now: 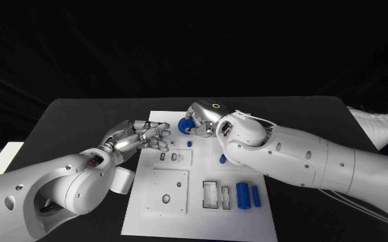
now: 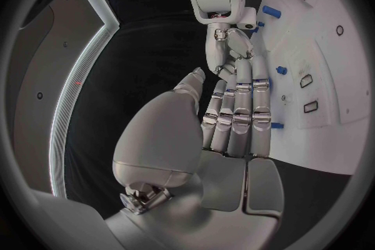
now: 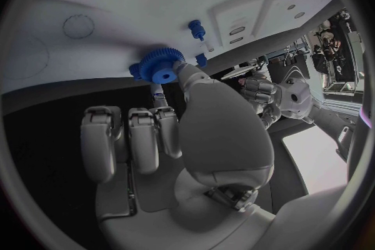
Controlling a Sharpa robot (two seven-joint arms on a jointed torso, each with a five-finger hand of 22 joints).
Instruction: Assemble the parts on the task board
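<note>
Blue gear (image 3: 159, 65) at far edge of white task board (image 1: 243, 222), pinched by right hand (image 1: 202, 120) between thumb and a fingertip; remaining fingers curled back toward palm. Right wrist view: gear's toothed rim edge-on against thumb tip, flat face turned toward board surface, axis roughly square to the board. Whether already seated on a peg or hovering just above: cannot tell. Head view confirms gear (image 1: 185, 125) at the hand's board-side, near the board's far left corner.

Left hand (image 1: 139, 135) at board's left edge, fingers close together and extended over the board, holding nothing. Fingertips near right hand's, not touching gear. In left wrist view, fingers (image 2: 238, 114) reach toward right hand (image 2: 228, 47) with a small gap between.

Small blue peg (image 3: 195, 27) standing on board just in front of gear. Two longer blue cylinders (image 1: 248, 195) lying side by side near board's near right, long axes running near-to-far, well apart from both hands. Another small blue piece (image 1: 223, 158) mid-board, close under right forearm.

Judged: gear placement in hand, early in assembly. Key relation: gear directly below right hand's pinch, axis vertical to board, so next move likely a straight press down. Right hand far nearer; left merely standing by.
</note>
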